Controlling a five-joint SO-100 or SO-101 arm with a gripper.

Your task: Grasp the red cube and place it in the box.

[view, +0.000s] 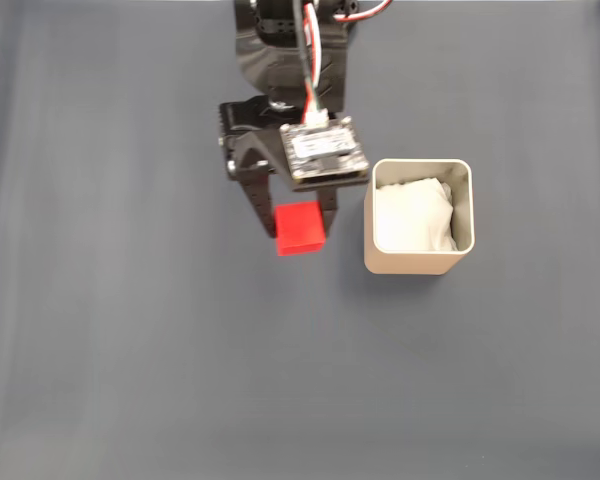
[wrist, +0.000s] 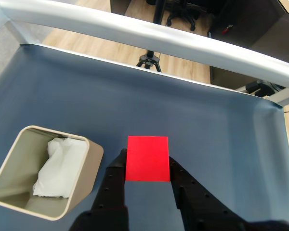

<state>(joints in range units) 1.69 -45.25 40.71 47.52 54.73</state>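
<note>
Red cube (wrist: 147,158), judged rigid and light, sits clamped on opposite flat faces by the end effector (wrist: 147,166); box (view: 420,262) lies at 3 o'clock in the fixed view.

A dark blue-grey mat (wrist: 221,125) covers the table. In the wrist view, a silver rail (wrist: 149,36) runs past its far edge. Behind it are a wooden floor (wrist: 111,53) and dark furniture (wrist: 250,24).
</note>
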